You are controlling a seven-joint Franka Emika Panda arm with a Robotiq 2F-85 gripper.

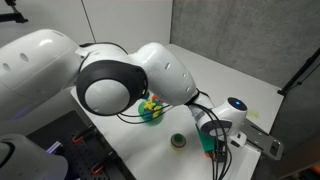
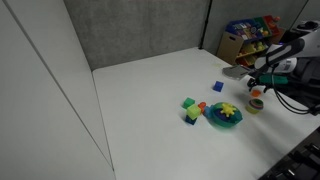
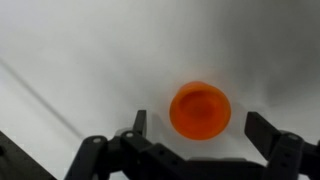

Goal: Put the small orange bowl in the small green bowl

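Nothing is done yet, I'd say: the claw (image 3: 197, 116) hangs wide open and empty over the small orange bowl (image 3: 200, 110), on the desk (image 2: 150, 90) near the small green bowl (image 1: 178, 141), so gripping, lifting and nesting are all left.

Wrist view soft throughout: small orange bowl (image 3: 200, 110) blurred, my claw (image 3: 198, 125) dark and unsharp beside it. Desk (image 3: 80, 50) unevenly bright; faint grey shadow bands left of the bowl.
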